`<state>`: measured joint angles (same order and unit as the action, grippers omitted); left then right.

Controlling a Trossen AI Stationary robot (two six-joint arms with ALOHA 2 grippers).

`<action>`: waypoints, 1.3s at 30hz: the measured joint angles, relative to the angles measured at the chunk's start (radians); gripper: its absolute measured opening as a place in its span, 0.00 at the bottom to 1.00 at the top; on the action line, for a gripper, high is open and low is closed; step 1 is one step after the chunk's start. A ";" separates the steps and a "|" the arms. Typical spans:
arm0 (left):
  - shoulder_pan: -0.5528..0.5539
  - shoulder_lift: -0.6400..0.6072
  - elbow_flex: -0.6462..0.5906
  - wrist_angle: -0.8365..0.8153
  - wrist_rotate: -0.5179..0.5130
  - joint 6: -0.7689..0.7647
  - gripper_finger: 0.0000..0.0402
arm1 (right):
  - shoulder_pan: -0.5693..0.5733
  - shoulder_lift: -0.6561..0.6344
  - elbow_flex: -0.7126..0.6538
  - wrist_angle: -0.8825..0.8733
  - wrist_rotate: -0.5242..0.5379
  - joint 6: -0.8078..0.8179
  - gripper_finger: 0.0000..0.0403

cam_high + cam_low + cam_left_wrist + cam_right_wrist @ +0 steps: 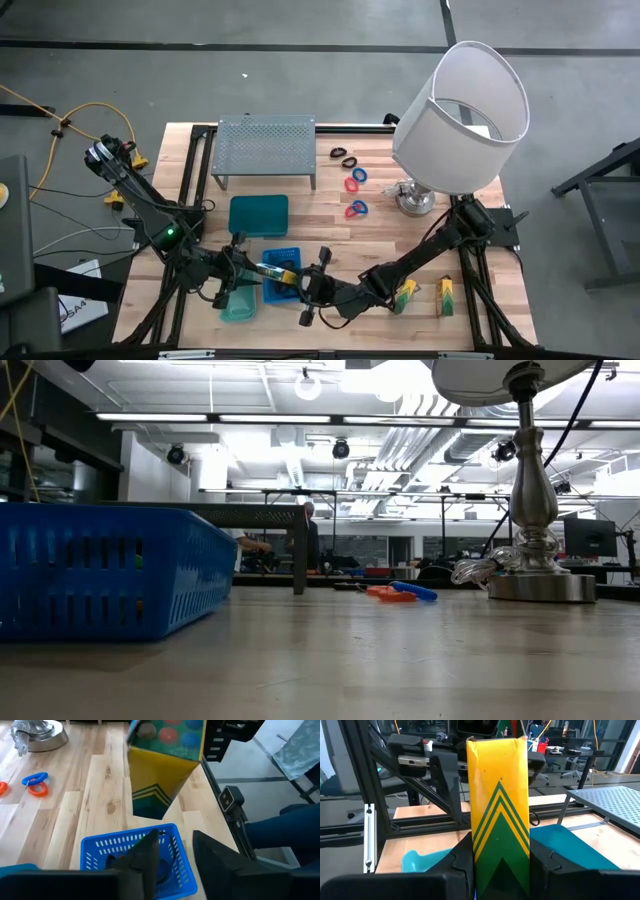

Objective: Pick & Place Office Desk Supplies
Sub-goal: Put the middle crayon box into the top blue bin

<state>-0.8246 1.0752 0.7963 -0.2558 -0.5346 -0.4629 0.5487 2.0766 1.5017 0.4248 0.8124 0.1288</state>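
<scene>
Yellow and green, a packet (498,810) is pinched between the two fingers of the right pincer (498,865), standing upright in it. In the top-down view that pincer (300,283) sits low in the middle of the frame, right over the blue basket (287,252). The left pincer (238,272) is just to the left of it, above a teal tray (238,305), and its fingers (150,852) are spread apart with nothing between them. From the left wrist, the packet (162,780) hangs above the basket (100,845). Two more packets (406,294) (445,295) lie on the wooden tabletop (360,240) at the lower right. Red and blue rings (357,178) (356,209) rest in the middle of the frame, and black loops (343,157) lie just above them. A second teal tray (259,214) sits above the basket, below a grey rack (265,143). A big lamp (460,115) with a white shade stands at the upper right. In the low view, the basket (100,570) fills the left side, the lamp base (540,585) is on the right, and the rings (400,592) lie between them, farther back.
</scene>
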 joint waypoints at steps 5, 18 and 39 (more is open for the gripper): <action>0.000 0.000 0.000 0.014 -0.010 0.000 0.42 | 0.002 0.000 0.000 0.002 0.000 -0.001 0.24; 0.044 0.000 0.000 0.144 0.003 0.119 0.45 | 0.013 0.000 0.000 0.016 -0.003 -0.002 0.24; 0.050 0.000 0.000 0.322 0.020 0.317 0.45 | 0.012 0.000 0.000 0.192 -0.008 -0.160 0.24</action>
<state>-0.7746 1.0752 0.7959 0.0662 -0.5147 -0.1455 0.5610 2.0762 1.5017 0.6165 0.8040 -0.0315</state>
